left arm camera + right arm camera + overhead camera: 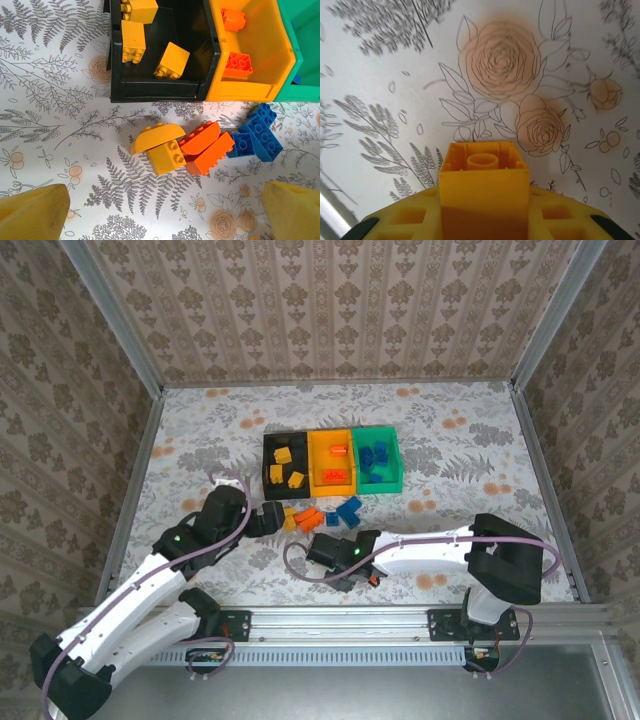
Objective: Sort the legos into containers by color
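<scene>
Floral table (480,450), 3 joined bins (332,486) far centre. Right claw (484,217) pinching 1 yellow brick (484,172), near of loose pile (200,147); left claw (162,214) spread over pile. Next: carry brick to black bin (160,91), far-left.

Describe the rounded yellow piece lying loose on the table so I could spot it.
Find the black bin, leftmost of three joined bins. On the flowered table just before it lies a cluster of loose bricks; the rounded yellow piece sits at the left end, against a boxy yellow brick. It alone is yellow with a curved back.
</scene>
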Motion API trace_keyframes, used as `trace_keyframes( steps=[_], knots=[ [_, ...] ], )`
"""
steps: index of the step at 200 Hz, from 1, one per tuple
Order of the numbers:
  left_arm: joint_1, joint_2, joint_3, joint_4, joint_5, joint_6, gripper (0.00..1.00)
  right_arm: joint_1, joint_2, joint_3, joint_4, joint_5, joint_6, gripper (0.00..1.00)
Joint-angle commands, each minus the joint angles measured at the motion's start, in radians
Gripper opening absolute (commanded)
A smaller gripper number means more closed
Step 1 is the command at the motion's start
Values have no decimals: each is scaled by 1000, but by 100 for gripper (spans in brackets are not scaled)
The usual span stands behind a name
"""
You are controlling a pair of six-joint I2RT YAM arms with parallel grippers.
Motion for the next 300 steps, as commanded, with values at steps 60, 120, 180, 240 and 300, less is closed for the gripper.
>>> trace_keyframes(
  steps=[60, 120, 180, 240, 300],
  knots=[
    [5, -90, -118, 12, -16, -62, 100, -257, -3, 321, 183, -78, 81, 26],
    [2, -101, -157, 27, 4, -70, 100, -347, 388, 776, 77, -36, 119, 27],
    [1, -84, -158, 30, 13, -53, 100, -371, 606, 1045, -9, 16, 176, 38],
    [-1, -47, -147, 58, 29, -36, 100, -373, 529, 997, 54, 30, 204, 70],
    [-80, 100, -86, 139, 22, -3, 97, -374, 215, 637, 187, 14, 260, 74]
  ],
)
